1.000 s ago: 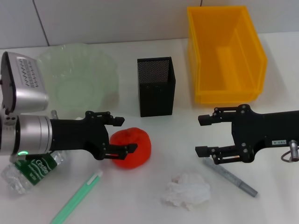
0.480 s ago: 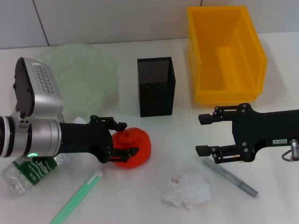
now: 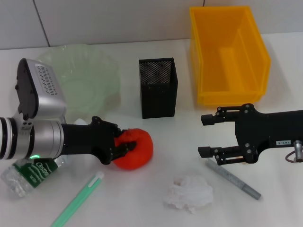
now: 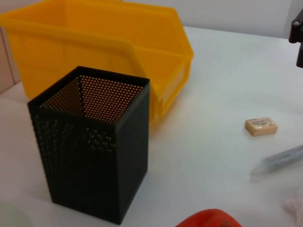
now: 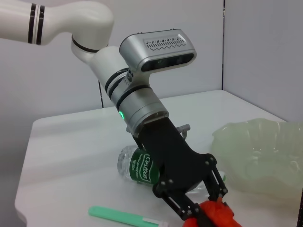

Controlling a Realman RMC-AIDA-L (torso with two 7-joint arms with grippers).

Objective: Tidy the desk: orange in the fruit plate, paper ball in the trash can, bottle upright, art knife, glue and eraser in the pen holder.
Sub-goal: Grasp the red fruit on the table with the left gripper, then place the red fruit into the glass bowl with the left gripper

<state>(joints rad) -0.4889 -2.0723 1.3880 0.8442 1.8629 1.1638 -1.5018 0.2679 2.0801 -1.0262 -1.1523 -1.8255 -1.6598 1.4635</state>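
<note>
My left gripper (image 3: 124,144) is shut on the red-orange orange (image 3: 138,151), which rests on the table in front of the black mesh pen holder (image 3: 158,88). The right wrist view shows the same gripper (image 5: 208,207) clamping the orange (image 5: 223,215). The pale-green fruit plate (image 3: 80,75) lies behind the left arm. The bottle (image 3: 27,174) lies on its side under that arm. The paper ball (image 3: 189,194) sits front centre. My right gripper (image 3: 206,136) hangs open before the yellow trash can (image 3: 227,52). The eraser (image 4: 261,126) lies on the table.
A flat green stick with a white end (image 3: 78,198) lies at the front left. A grey pen-shaped stick (image 3: 234,179) lies under the right gripper. I cannot tell which is the art knife and which the glue.
The left gripper's fingers have closed from open onto the orange. The left arm shifted slightly. The right arm has not moved.
</note>
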